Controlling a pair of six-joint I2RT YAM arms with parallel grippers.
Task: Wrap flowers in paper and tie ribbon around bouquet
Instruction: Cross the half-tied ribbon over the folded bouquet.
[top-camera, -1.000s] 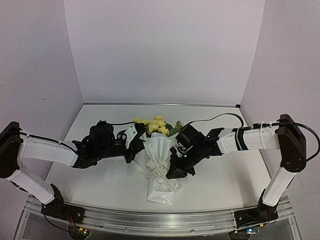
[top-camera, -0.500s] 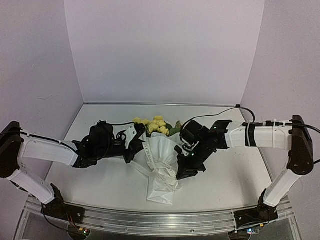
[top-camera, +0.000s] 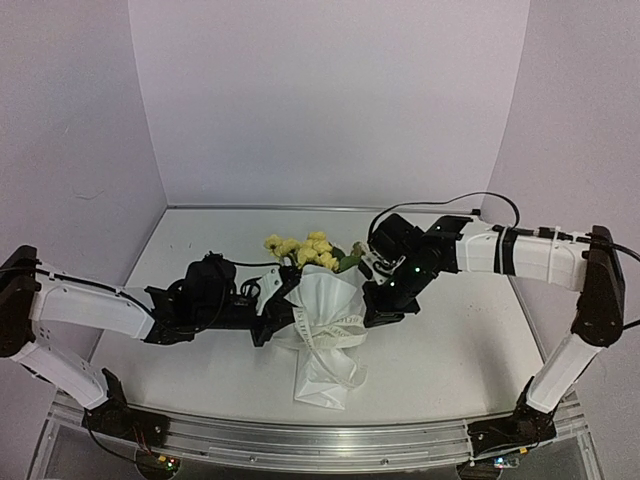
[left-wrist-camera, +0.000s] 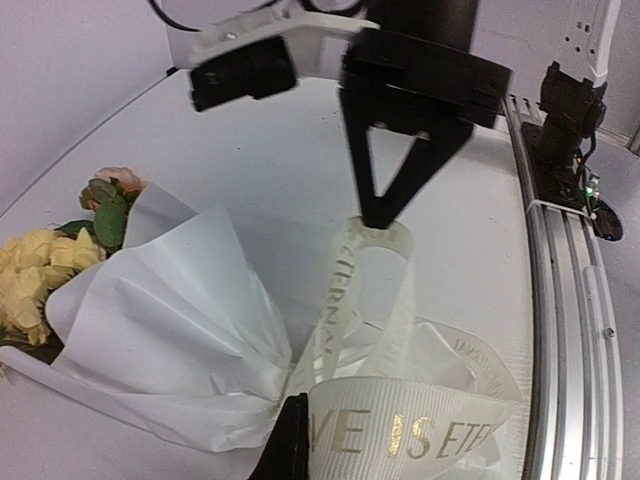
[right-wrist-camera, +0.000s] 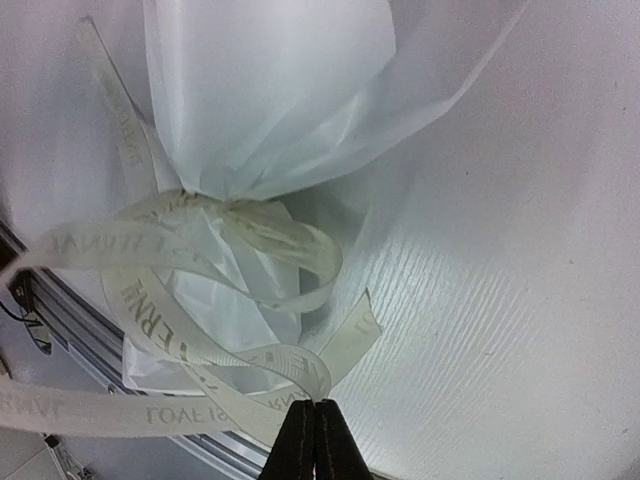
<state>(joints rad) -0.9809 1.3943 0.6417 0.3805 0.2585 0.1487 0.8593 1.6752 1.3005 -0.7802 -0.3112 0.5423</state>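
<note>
At centre, bouquet (top-camera: 330, 295) near-to-far (blooms (top-camera: 310, 248) rearward)

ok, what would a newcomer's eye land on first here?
The white paper-wrapped bouquet at the centre of the table, yellow flowers poking out its far end. The left gripper and right gripper flank it, each shut on the cream ribbon at its waist.

White table (top-camera: 190, 385), matte, faintly wood-grained. Behind the table, plain pale lilac back wall (top-camera: 330, 100); flanking the table, a matching left wall (top-camera: 70, 130) and right wall (top-camera: 585, 120). Along the table's near edge, a ribbed metal rail (top-camera: 300, 442). Soft, even light over the table.
</note>
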